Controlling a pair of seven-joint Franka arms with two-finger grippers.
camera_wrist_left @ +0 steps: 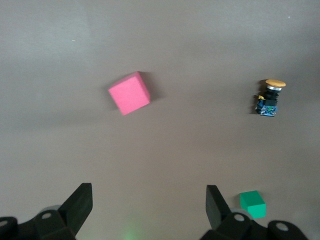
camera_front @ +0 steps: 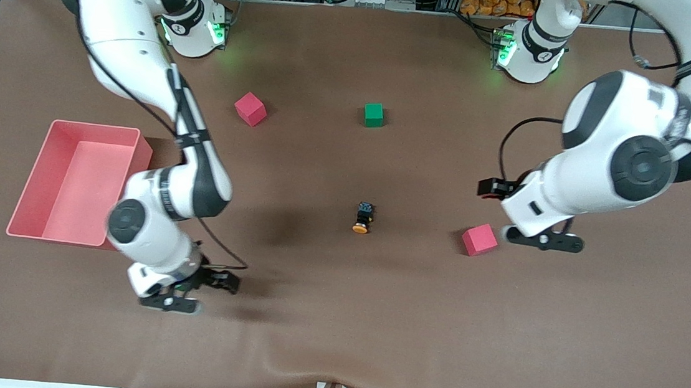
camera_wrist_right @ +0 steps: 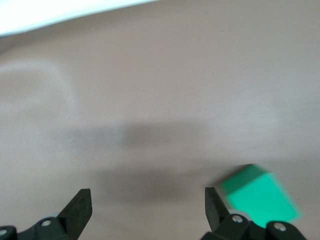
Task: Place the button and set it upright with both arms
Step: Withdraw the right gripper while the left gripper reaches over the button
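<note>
Brown table point(camera_front: 334, 318) seen. Button point(camera_front: 363, 217) lying on side mid-table, untouched; approach step judged. Left claw point(camera_wrist_left: 145, 210) spread, empty, over bare table by red cube point(camera_front: 480, 239). Right claw point(camera_wrist_right: 145, 210) spread, empty, near pink bin point(camera_front: 40, 180). Next: button to be reached, gripped, turned cap-up.

A matt brown cloth point(camera_front: 334, 318) is seen covering the table, smooth apart from a slight ripple at its near edge, and the red cubes point(camera_front: 480, 239) and green cube point(camera_front: 374, 114) are shown with a dull, foam-like surface. The pink bin point(camera_front: 40, 183) is seen in smooth plastic with a faint sheen, while the button point(camera_front: 363, 217) is given a glossy orange cap on a black plastic body. The arms point(camera_front: 617, 161) are finished in glossy white plastic shells with black bands, and the gripper fingers point(camera_wrist_left: 80, 202) are seen in matt black.
</note>
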